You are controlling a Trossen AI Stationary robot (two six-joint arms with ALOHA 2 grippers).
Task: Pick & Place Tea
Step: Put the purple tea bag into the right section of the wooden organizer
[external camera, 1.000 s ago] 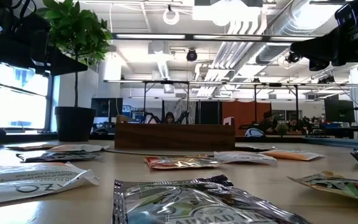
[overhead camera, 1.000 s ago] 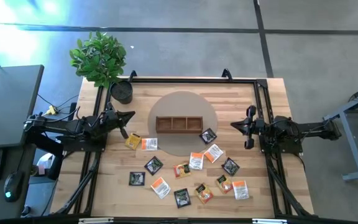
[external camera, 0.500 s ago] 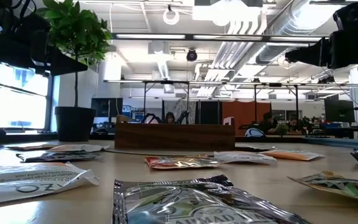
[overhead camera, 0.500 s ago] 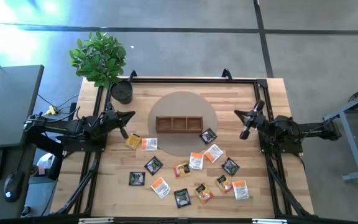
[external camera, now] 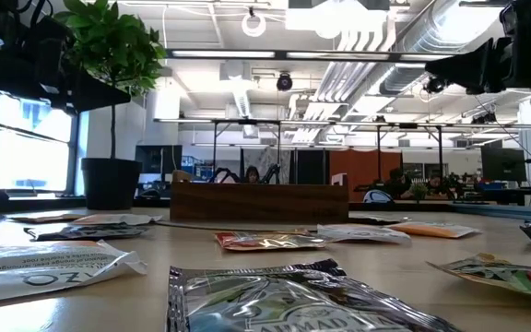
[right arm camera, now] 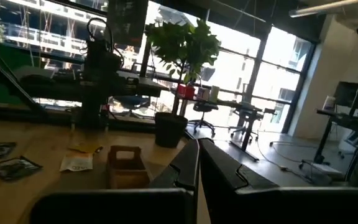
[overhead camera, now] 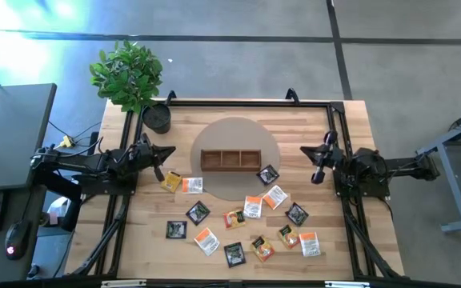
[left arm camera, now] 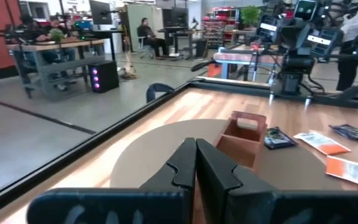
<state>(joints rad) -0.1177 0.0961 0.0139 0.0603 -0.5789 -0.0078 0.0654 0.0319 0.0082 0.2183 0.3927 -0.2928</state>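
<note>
The wooden tray (overhead camera: 230,159) sits between the two grippers, and its three little boxes show only bare wood. The left gripper (overhead camera: 169,152) waits high above the table, out past the tray's one end, fingers pressed together, holding nothing. The right gripper (overhead camera: 306,153) is high up too, out past the other end, fingers pressed together too. The tea packets (overhead camera: 252,206) lie flat on the table (overhead camera: 350,112), near both grippers, all outside the tray.

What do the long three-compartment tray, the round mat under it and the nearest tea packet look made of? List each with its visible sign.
Long brown three-compartment tray: wood by the look, with a matte brown grain tone.
Round grey-brown mat under the tray: possibly felt or cork; flat, dull, no glare.
Nearest silver tea packet in the low view: metallised foil or film, crinkled and mirror-shiny.
</note>
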